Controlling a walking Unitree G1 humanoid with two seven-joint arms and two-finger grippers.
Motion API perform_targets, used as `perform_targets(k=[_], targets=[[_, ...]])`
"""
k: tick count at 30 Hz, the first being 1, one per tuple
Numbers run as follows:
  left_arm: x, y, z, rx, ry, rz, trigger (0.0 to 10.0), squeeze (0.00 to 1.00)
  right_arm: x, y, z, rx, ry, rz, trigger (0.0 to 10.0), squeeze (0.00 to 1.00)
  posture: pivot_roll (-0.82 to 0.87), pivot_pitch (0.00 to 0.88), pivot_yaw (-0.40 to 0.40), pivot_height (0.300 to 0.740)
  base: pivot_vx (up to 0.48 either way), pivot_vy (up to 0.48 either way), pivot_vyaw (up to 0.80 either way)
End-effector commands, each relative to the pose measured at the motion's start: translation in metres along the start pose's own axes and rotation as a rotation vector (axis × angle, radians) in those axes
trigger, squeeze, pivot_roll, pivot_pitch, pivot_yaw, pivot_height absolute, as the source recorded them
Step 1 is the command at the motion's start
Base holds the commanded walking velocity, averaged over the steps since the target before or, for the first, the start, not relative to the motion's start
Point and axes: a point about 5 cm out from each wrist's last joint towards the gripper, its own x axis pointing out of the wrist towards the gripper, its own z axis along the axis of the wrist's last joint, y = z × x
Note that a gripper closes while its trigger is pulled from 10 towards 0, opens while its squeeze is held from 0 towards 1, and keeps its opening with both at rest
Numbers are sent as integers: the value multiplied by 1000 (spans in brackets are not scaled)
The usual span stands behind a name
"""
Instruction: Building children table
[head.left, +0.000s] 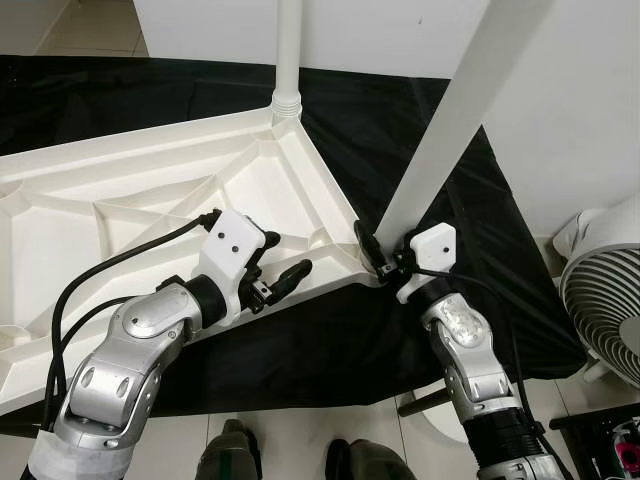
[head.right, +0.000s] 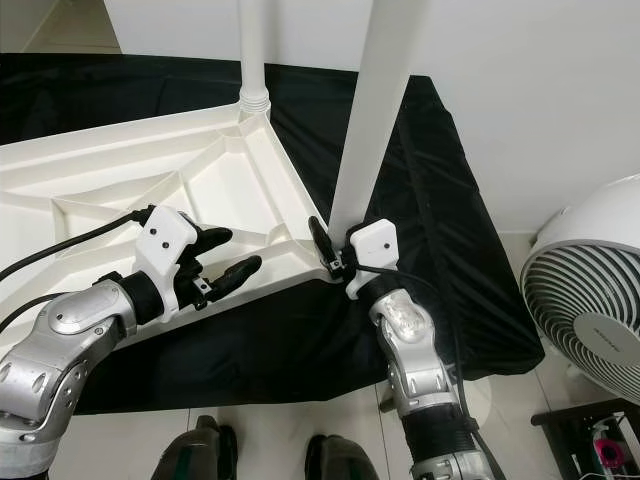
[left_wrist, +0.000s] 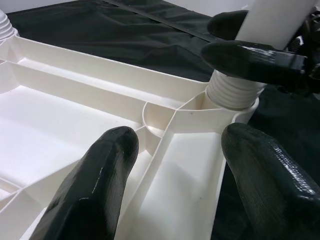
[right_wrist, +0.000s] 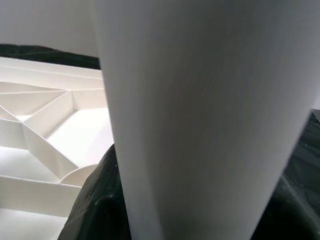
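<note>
Tabletop, white and ribbed, lay underside-up on a black cloth as the right gripper clamped the base of a white leg rising upright from the near corner socket. A second leg already stood at the far corner. The left gripper, fingers spread wide, hovered over the near rim just beside that socket.
</note>
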Motion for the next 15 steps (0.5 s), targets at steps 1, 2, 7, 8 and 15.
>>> perform_targets(k=[1, 2, 7, 8, 15], targets=[[-2, 2, 3, 16, -2, 59, 10000, 0, -20, 3, -30, 41, 146, 2, 10000, 0, 60, 118, -43, 740, 0, 0, 0], [-2, 2, 3, 16, -2, 59, 10000, 0, -20, 3, -30, 41, 146, 2, 10000, 0, 60, 118, -43, 740, 0, 0, 0], [-2, 2, 3, 20, 0, 55, 10000, 0, -19, 5, -30, -74, 161, 58, 10000, 0, 58, 119, -40, 740, 0, 0, 0], [-2, 2, 3, 20, 0, 55, 10000, 0, -19, 5, -30, -74, 161, 58, 10000, 0, 58, 119, -40, 740, 0, 0, 0], [-1, 4, 5, 23, 0, 51, 10000, 0, -6, 7, -24, -125, 183, 179, 10000, 0, 55, 117, -36, 740, 0, 0, 0]])
